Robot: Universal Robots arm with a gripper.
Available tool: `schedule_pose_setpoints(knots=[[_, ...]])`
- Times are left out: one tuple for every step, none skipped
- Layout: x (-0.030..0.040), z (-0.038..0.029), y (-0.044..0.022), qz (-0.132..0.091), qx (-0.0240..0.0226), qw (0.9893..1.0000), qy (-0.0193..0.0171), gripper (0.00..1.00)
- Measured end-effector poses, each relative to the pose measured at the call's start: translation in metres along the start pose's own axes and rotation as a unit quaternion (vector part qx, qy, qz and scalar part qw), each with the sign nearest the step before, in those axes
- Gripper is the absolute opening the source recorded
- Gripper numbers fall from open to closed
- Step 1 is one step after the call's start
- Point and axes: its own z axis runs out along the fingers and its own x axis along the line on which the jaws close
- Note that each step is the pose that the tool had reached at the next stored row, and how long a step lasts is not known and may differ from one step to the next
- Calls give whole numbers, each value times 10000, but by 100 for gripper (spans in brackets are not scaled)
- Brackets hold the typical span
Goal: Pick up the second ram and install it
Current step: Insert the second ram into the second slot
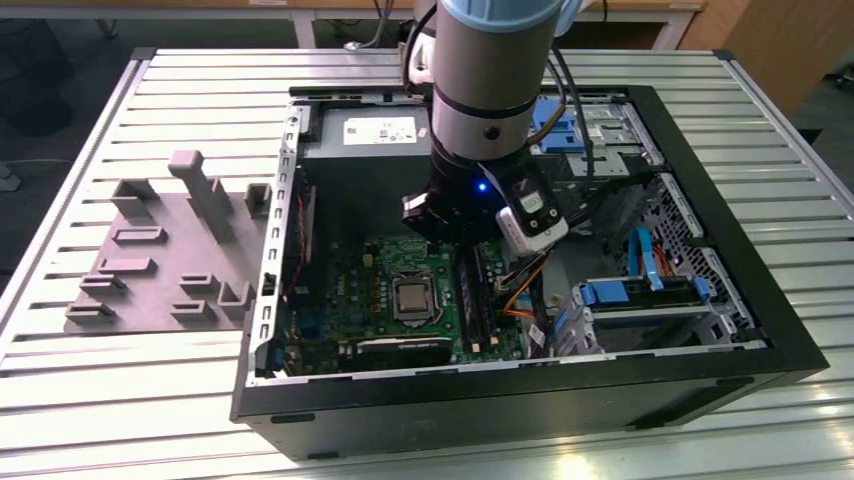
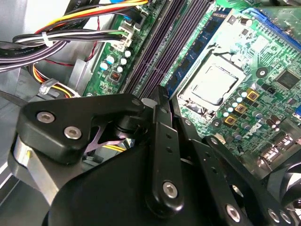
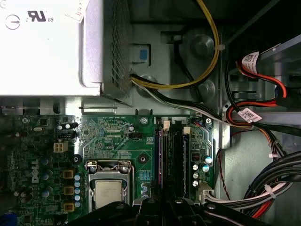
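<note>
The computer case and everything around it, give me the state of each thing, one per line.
Computer case: lying on its side, side panel off, inside exposed.
Motherboard: mounted inside the case, processor uncovered.
Memory slots: at least one stick seated, running beside the processor.
Gripper: lowered into the case over the memory slots.
Grey fixture plate: on the table at the exterior view's left, no stick on its blocks.
</note>
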Motion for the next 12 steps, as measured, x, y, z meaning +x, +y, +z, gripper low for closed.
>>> schedule_pose_setpoints(knots=[[0, 0, 0, 0, 0, 10000, 0, 14], [0, 1, 0, 0, 0, 10000, 0, 14], [0, 1, 0, 0, 0, 10000, 0, 14], [0, 1, 0, 0, 0, 10000, 0, 14], [0, 1, 0, 0, 0, 10000, 0, 14], [0, 1, 0, 0, 0, 10000, 0, 14], [0, 3, 0, 0, -1, 10000, 0, 14], [0, 6, 0, 0, -2, 10000, -1, 14], [0, 13, 1, 2, -3, 10000, -1, 14], [0, 22, 0, 7, -2, 10000, -1, 14], [1, 35, 0, 12, -4, 10000, 0, 14], [1, 49, -1, 16, -3, 10000, 0, 14]])
